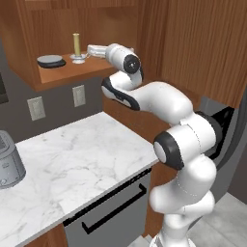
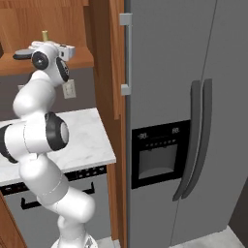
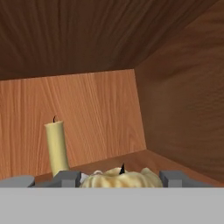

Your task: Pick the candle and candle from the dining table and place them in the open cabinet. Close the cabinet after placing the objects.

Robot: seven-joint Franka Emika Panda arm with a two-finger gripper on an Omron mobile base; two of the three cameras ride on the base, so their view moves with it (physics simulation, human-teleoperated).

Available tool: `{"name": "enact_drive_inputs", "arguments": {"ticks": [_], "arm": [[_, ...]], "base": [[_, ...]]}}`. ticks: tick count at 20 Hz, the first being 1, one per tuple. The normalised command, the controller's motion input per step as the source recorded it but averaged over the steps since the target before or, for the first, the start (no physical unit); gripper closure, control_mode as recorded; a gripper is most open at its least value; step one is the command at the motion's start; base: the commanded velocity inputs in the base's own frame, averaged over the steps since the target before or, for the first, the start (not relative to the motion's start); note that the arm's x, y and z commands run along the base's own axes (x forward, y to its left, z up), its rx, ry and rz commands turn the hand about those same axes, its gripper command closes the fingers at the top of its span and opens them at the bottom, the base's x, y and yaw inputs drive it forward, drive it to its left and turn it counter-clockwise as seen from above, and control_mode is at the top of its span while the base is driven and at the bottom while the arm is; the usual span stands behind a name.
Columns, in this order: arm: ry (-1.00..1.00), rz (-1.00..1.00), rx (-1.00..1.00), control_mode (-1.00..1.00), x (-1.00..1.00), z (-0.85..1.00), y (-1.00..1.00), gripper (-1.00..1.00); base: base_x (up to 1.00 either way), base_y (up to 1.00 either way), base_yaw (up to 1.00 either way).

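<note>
Right now my tool [image 3: 119, 178] is inside the open cabinet [image 1: 46, 79], its two fingers clenched on either side of the short golden candle [image 3: 119, 177], holding it low over the shelf. I judge that candle light, stiff and waxy, a bit slick, so its squat ribbed waist is the right place to hold it. Just beside it the stick candle [image 1: 76, 44] stands upright on its silver base, tall and easy to tip; a grey dish [image 1: 50, 61] sits further left

The cabinet [image 1: 72, 72] shelf carries a flat grey dish [image 1: 50, 61] and, beside it, the stick candle [image 1: 76, 46].
</note>
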Motion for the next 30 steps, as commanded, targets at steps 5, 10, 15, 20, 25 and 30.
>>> {"name": "enact_drive_inputs", "arguments": {"ticks": [5,10,15,20,25,30], "arm": [[0.00,0.00,0.00,-1.00,0.07,-0.05,0.00,1.00],[-0.01,0.00,0.00,-1.00,0.03,-0.07,0.00,1.00],[-0.03,0.00,0.00,-1.00,0.03,-0.05,0.00,1.00],[-0.06,0.00,0.00,-1.00,0.15,0.00,0.00,1.00],[-0.04,0.00,0.00,-1.00,0.30,0.00,0.00,1.00],[0.00,0.00,0.00,-1.00,0.24,-0.03,0.08,1.00]], "base": [[0.00,0.00,0.00],[0.00,0.00,0.00],[0.00,0.00,0.00],[0.00,0.00,0.00],[0.00,0.00,0.00],[0.00,0.00,0.00]]}}
